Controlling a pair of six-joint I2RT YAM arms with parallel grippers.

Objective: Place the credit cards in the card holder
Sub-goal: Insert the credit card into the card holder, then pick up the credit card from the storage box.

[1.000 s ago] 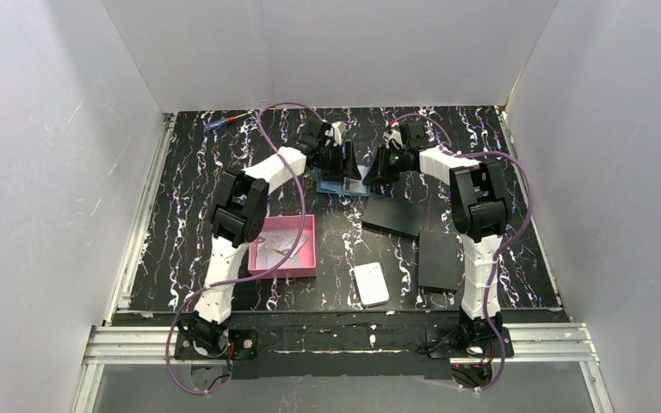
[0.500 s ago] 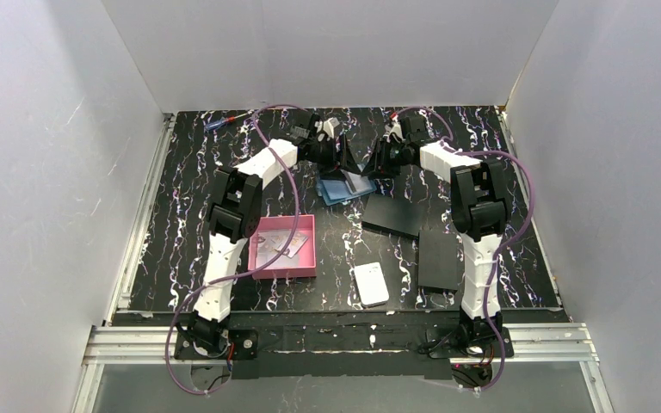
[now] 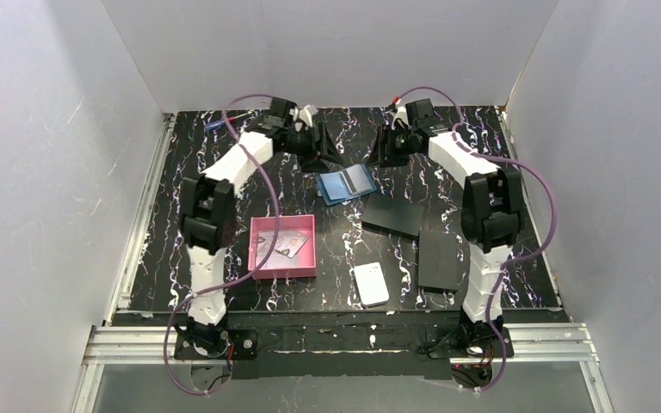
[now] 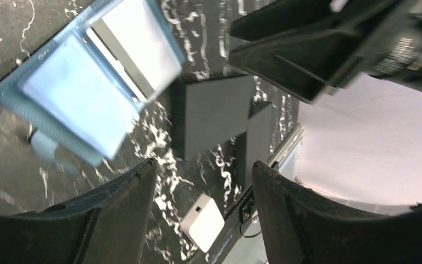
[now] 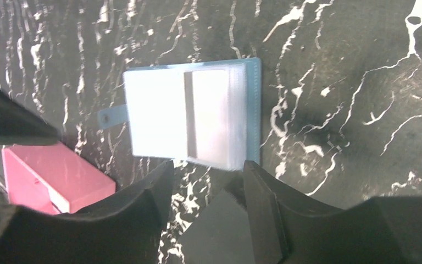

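The teal-blue card holder [image 3: 347, 183] lies flat and open at the far middle of the black, white-veined table [image 3: 172, 206], its inner sleeves pale and glossy; left gripper [image 4: 203, 170] and right gripper [image 5: 207, 170] hover either side, fingers spread and empty; thin credit cards [image 3: 291, 244] rest in the square pink tray [image 3: 262, 265], nearer left.

The card holder [image 3: 345, 183] lies uncovered toward the tabletop's far edge, open to reach from above. The left gripper [image 3: 323, 155] and right gripper [image 3: 381, 155] hang at its far corners, jaws apart. A black rectangle [image 3: 393, 215] sits just beside its near right corner; the pink tray [image 3: 282, 272] stands well apart, near left.
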